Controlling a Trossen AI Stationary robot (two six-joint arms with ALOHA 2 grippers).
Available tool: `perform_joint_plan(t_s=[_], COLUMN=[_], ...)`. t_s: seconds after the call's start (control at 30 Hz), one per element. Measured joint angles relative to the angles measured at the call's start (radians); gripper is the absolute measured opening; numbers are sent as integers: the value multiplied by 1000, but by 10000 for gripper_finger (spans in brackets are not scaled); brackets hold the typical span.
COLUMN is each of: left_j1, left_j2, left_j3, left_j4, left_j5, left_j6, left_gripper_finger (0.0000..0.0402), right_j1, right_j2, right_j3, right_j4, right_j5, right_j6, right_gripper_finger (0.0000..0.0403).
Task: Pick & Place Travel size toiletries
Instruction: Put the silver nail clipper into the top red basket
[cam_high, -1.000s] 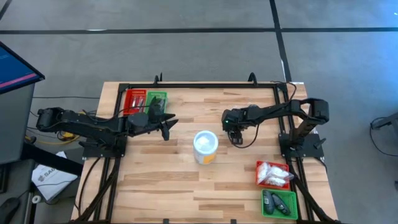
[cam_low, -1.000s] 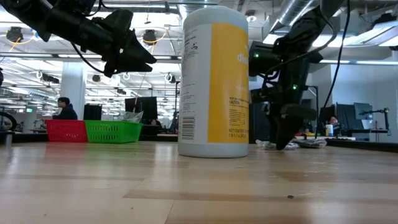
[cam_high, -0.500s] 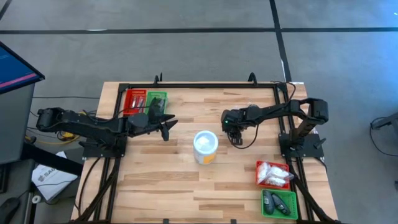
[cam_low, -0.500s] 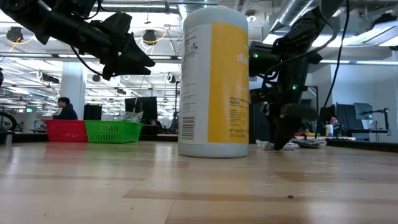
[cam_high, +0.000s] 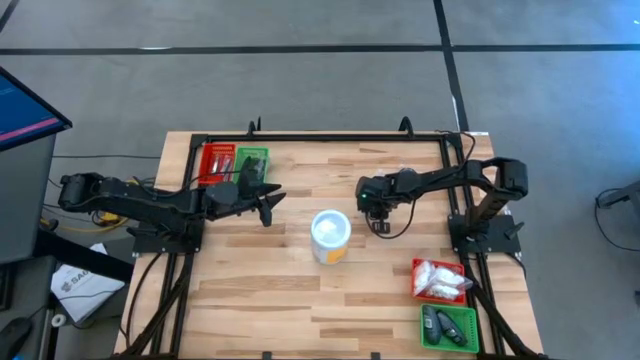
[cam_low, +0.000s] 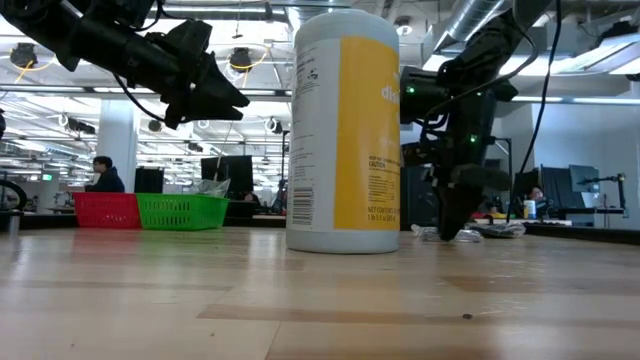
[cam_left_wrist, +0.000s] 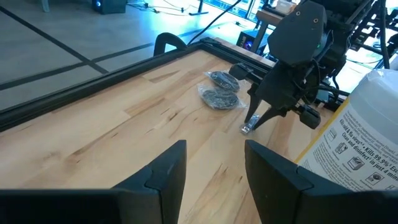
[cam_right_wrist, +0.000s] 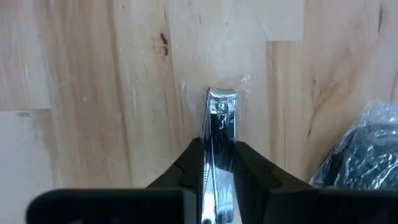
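My right gripper (cam_right_wrist: 214, 163) points down at the table right of the white cup (cam_high: 330, 236) and is shut on a slim silvery piece in a clear wrap (cam_right_wrist: 221, 118). The left wrist view shows that gripper (cam_left_wrist: 262, 118) with the piece (cam_left_wrist: 248, 129) at its tips. Two clear sachets with dark round pieces (cam_left_wrist: 219, 91) lie flat on the wood just beyond it. My left gripper (cam_high: 268, 202) hangs open above the table left of the cup, holding nothing. My right gripper pinches the silvery piece by its two long sides (cam_right_wrist: 222, 138) between its two fingers. The fingers come from above, pointing down, and stand square to the piece. Its free end (cam_left_wrist: 247, 130) sits on the wood.
The tall white and yellow cup (cam_low: 345, 130) stands mid-table between the arms. A red tray (cam_high: 217, 163) and a green tray (cam_high: 253, 160) sit at the far left. Another red tray (cam_high: 438, 280) with white sachets and a green tray (cam_high: 448, 327) with dark pieces sit near right.
My right gripper's fingers have closed on the silvery piece while the arm stayed where it was. The piece stays on the table.
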Motion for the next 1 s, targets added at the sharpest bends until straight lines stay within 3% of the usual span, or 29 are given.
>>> perform_joint_plan(t_s=[0.4, 0.63, 1.0], left_j1=[0, 0, 0], left_j2=[0, 0, -1], left_j3=[0, -1, -1], left_j4=[18, 43, 183], left_j5=[0, 0, 0], left_j6=[0, 0, 80], left_gripper_finger=[155, 155, 155], right_j1=[0, 0, 33], right_j2=[-39, -131, -239], right_j3=[98, 142, 236], right_j4=[-56, -58, 59], right_j5=[-2, -1, -2], right_j6=[15, 14, 14], right_gripper_finger=[47, 47, 47])
